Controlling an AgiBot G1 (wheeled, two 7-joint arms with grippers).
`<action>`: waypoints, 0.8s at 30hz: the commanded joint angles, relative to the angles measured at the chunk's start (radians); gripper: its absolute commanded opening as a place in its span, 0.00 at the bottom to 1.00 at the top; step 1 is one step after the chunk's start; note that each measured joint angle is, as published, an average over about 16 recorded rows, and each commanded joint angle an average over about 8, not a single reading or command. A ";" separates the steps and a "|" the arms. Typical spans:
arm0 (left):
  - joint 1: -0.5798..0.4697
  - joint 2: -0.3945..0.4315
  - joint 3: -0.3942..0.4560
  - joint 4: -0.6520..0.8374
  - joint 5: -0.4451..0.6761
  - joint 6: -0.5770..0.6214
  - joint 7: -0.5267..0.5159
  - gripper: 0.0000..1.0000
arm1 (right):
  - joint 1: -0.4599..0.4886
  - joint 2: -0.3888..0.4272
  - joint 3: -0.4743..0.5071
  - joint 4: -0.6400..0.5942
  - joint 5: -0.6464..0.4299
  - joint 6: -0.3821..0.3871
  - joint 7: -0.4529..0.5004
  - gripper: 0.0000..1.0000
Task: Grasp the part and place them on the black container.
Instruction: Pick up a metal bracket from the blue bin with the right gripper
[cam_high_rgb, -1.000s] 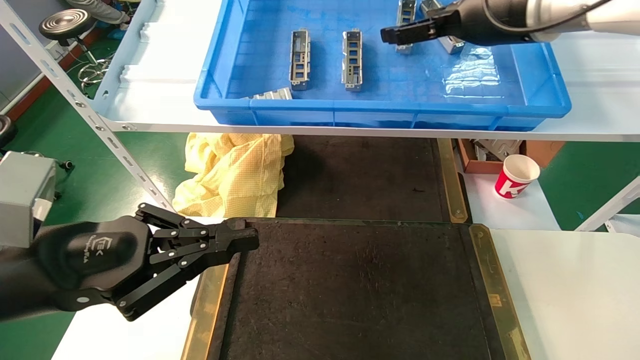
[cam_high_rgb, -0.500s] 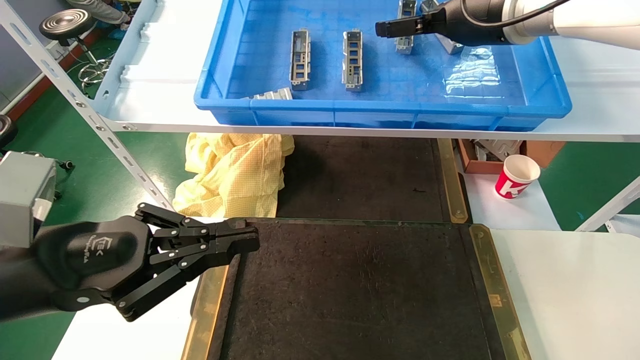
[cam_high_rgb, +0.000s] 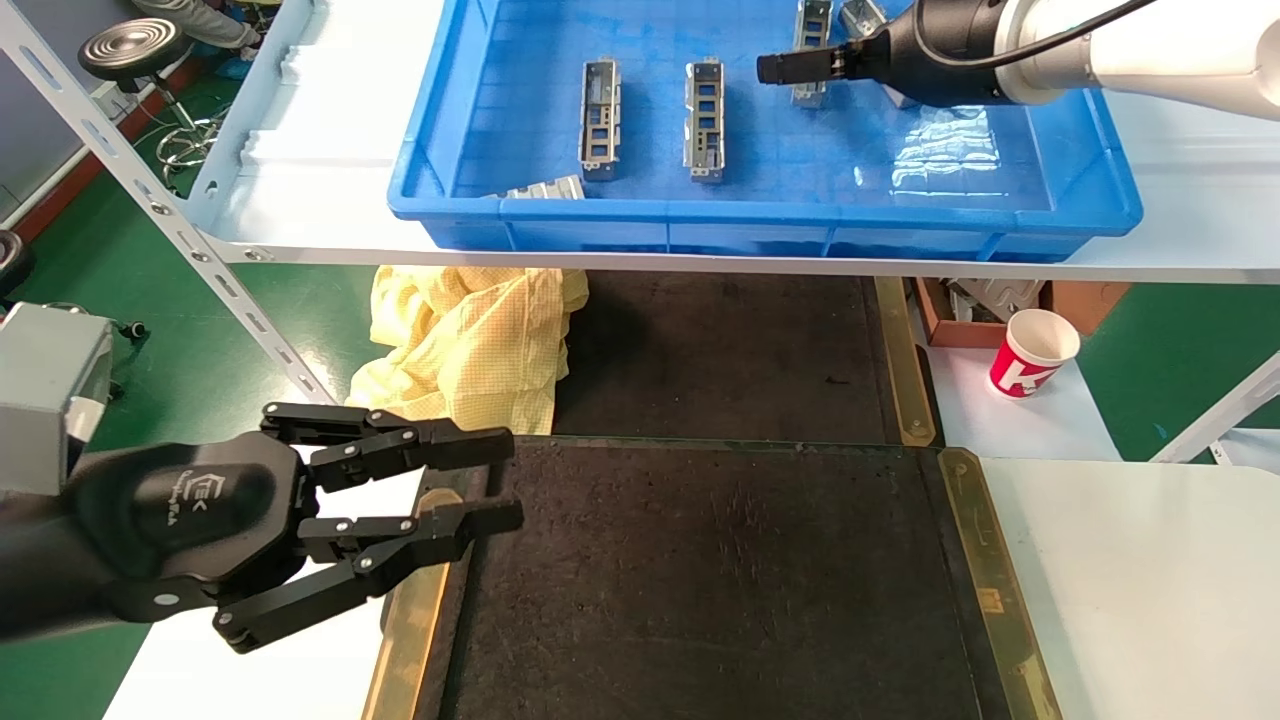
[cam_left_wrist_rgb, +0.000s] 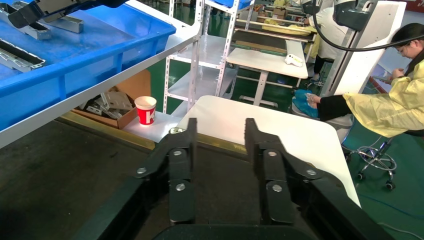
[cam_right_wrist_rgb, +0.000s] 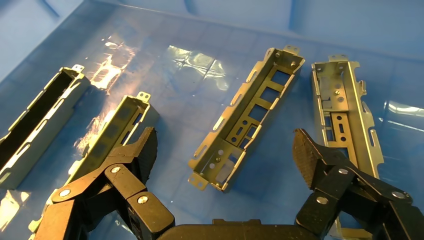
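Several silver-grey parts lie in the blue crate (cam_high_rgb: 760, 215) on the shelf, among them two side by side (cam_high_rgb: 600, 118) (cam_high_rgb: 705, 118). My right gripper (cam_high_rgb: 775, 68) hovers open over the crate's back right. In the right wrist view it (cam_right_wrist_rgb: 225, 137) stands wide open just above one part (cam_right_wrist_rgb: 250, 117), with another part (cam_right_wrist_rgb: 345, 115) on one side and two more (cam_right_wrist_rgb: 117, 132) on the other. My left gripper (cam_high_rgb: 505, 478) is open and empty over the far left corner of the black container (cam_high_rgb: 720, 580), also in the left wrist view (cam_left_wrist_rgb: 220, 125).
A second black tray (cam_high_rgb: 730, 350) lies under the shelf. Yellow cloth (cam_high_rgb: 470, 345) sits at its left. A red paper cup (cam_high_rgb: 1035, 352) and a cardboard box (cam_high_rgb: 960, 310) stand at the right. A slanted shelf post (cam_high_rgb: 150, 200) runs at the left. White table (cam_high_rgb: 1150, 570) lies right of the container.
My left gripper has opened from shut, staying in place. My right gripper has shifted slightly over the crate's back right.
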 joint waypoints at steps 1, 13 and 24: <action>0.000 0.000 0.000 0.000 0.000 0.000 0.000 1.00 | -0.005 0.000 -0.003 0.007 -0.002 0.006 0.013 0.00; 0.000 0.000 0.000 0.000 0.000 0.000 0.000 1.00 | -0.032 -0.002 -0.022 0.051 -0.002 0.039 0.035 0.00; 0.000 0.000 0.000 0.000 0.000 0.000 0.000 1.00 | -0.048 0.001 -0.041 0.082 0.002 0.057 0.001 0.00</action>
